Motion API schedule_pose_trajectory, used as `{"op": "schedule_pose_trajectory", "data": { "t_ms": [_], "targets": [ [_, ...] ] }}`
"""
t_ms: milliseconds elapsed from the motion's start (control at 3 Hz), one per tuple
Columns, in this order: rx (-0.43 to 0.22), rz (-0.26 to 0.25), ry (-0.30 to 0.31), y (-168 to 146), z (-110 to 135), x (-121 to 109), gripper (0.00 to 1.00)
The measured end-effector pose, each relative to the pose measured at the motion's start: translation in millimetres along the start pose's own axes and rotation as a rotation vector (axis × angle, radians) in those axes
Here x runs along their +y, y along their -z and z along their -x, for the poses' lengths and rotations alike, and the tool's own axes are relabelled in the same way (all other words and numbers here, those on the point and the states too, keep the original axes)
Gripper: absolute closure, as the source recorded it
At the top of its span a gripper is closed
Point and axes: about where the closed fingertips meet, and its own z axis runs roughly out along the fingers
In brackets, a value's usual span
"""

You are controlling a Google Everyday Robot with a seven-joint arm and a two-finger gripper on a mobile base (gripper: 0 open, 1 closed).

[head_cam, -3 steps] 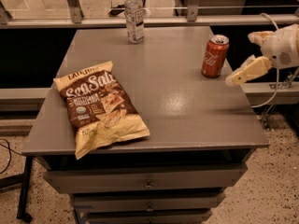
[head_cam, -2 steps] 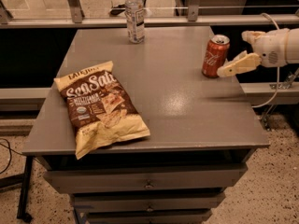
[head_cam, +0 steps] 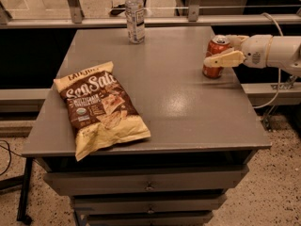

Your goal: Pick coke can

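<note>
The coke can [head_cam: 214,71], red-orange with a silver top, stands upright near the right edge of the grey table [head_cam: 178,107]. My gripper [head_cam: 217,50] reaches in from the right at the can's height. It is open with the can between its fingers: the near finger [head_cam: 225,59] crosses the front of the can, and the far finger [head_cam: 236,39] lies behind the can's top. The can rests on the table.
A clear plastic bottle [head_cam: 135,16] with a white label stands at the table's far edge. A brown and yellow chip bag [head_cam: 100,108] lies flat at the front left. Drawers [head_cam: 149,186] sit under the tabletop. A white cable [head_cam: 275,93] hangs to the right.
My gripper has moved left from beside the can to around it, with its near finger now across the can's front. The can, bottle and bag have not moved.
</note>
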Motion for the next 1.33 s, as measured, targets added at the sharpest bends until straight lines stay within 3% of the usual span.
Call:
{"op": "schedule_pose_trajectory", "data": {
  "t_ms": [333, 667, 1000, 1333],
  "targets": [
    [-0.039, 0.025, -0.030, -10, 3, 0, 0.40],
    [-0.093, 0.059, -0.016, -7, 25, 7, 0.64],
    [-0.163, 0.088, 0.044, 6, 62, 18, 0.87],
    [-0.162, 0.093, 0.043, 4, 62, 19, 1.00]
  ]
}}
